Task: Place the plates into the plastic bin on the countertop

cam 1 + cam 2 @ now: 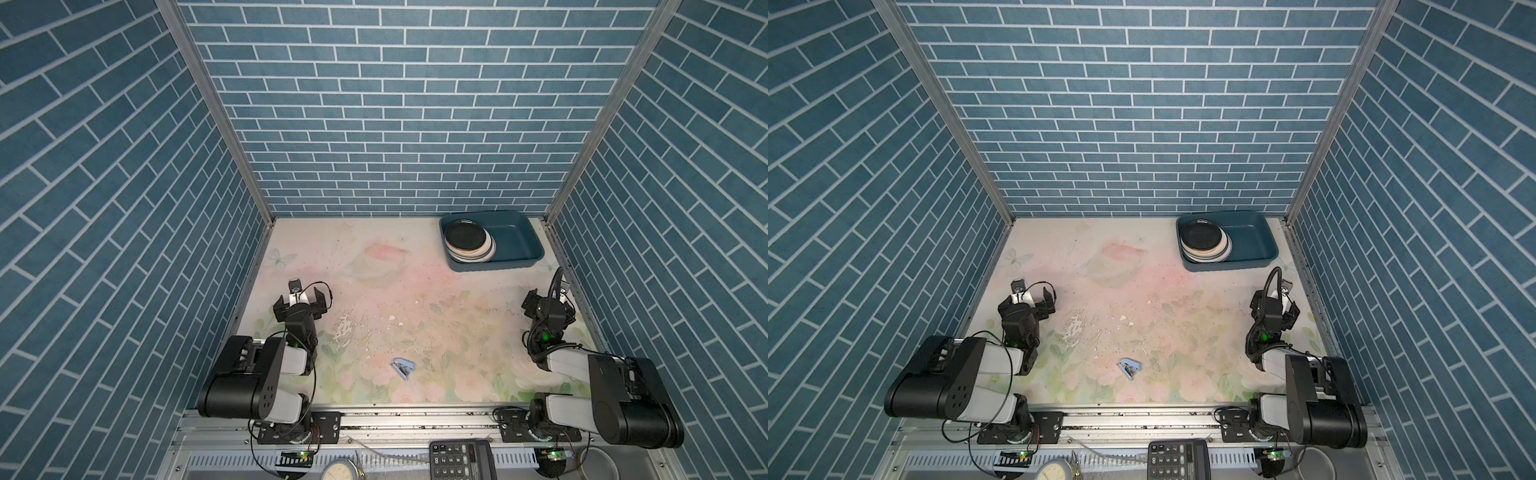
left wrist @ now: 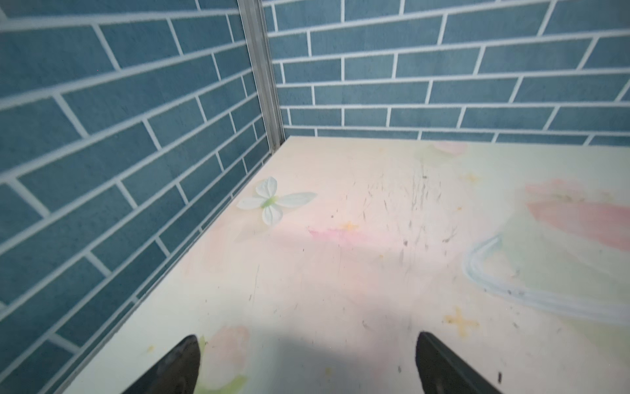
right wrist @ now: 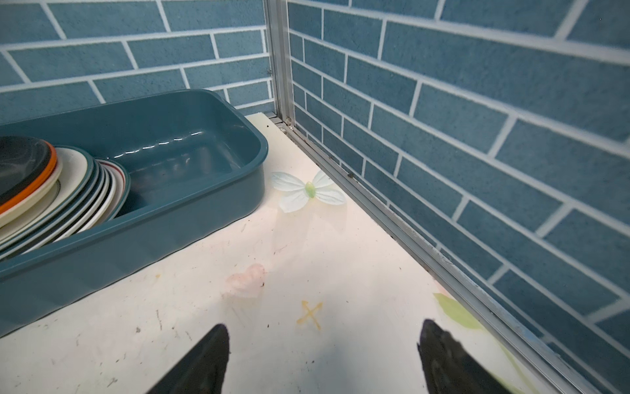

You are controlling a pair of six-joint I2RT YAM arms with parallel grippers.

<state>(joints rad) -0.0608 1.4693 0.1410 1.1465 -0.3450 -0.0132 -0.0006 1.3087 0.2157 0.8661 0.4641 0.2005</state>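
Left tool [image 2: 306,334] and right tool [image 3: 325,323] gaped wide, empty; plates [image 3: 73,184] sat stacked in plastic bin [image 3: 153,235] ahead of right tool.

surface: pale floral-printed counter [image 1: 415,299], scuffed | far right: dark teal rectangular plastic bin [image 1: 498,266] | near centre: small light-blue object [image 1: 403,369]

A dark teal plastic bin [image 1: 519,239] sits at the far right corner of the flowered countertop [image 1: 415,291], with the plates [image 1: 467,239] stacked in its left half, a black one on top. The left gripper [image 1: 300,304] hangs over the countertop's left side with its jaws apart, and the right gripper [image 1: 549,305] hangs near the right edge. A small pale blue object [image 1: 403,368] lies between the arms, toward the front.
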